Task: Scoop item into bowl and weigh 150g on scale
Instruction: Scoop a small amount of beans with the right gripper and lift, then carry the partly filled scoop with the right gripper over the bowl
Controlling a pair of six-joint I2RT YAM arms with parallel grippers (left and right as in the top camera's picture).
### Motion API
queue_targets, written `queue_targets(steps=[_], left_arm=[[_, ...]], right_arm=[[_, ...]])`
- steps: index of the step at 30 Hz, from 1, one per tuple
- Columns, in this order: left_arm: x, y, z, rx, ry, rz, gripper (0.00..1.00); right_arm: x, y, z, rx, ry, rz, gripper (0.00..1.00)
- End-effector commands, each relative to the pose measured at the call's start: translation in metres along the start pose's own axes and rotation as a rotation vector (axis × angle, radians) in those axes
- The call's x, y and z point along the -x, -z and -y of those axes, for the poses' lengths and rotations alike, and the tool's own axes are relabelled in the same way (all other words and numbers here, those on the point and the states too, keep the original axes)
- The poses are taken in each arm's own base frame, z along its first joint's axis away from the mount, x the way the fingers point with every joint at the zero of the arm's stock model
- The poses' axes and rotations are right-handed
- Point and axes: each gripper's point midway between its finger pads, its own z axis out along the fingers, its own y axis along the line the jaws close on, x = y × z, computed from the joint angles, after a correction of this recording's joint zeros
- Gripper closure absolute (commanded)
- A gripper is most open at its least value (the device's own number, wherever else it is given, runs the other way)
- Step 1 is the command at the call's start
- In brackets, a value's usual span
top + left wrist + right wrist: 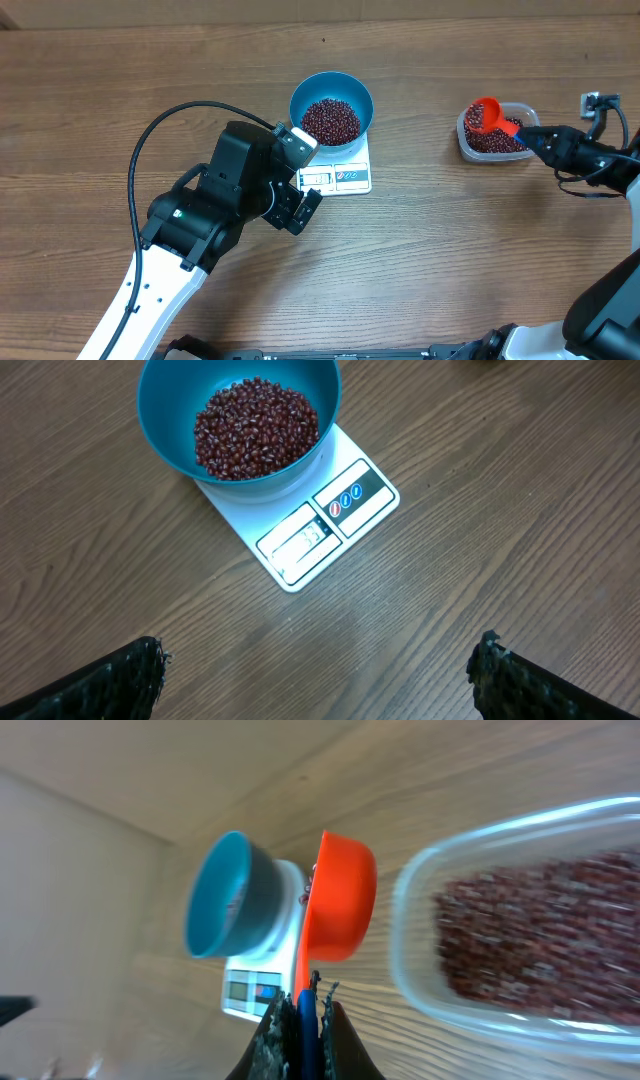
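Scale [333,528] display [301,541] digits illegible

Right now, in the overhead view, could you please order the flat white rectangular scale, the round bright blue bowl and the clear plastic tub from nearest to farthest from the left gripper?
From the left gripper:
1. White scale, right beside it.
2. Blue bowl, on the scale's far end.
3. Clear plastic tub, far off on the robot's right.
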Motion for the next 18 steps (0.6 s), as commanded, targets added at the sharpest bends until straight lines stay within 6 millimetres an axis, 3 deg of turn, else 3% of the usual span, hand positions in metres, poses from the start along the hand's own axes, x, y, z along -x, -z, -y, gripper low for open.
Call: queue_targets(steps=[1,14,15,18], left_arm=[[-0.001,0.000,-0.001,0.002,-0.016,-0.003,0.00],[-0.001,0.000,-0.001,0.002,-0.016,-0.003,0.01],[-0.001,0.000,-0.001,0.002,-0.016,-0.003,0.00],[-0.001,0.000,-0.001,0.002,-0.016,-0.003,0.00]], right_arm=[[0.002,-0.011,-0.028,0.125,0.019,-0.007,0.96],[-0.005,-0.076,-0.090,0.248,0.047,-0.120,0.96],[-0.005,-0.097,-0.100,0.211,0.055,-0.136,0.96],[-0.006,-0.108,-0.107,0.199,0.065,-0.138,0.96]])
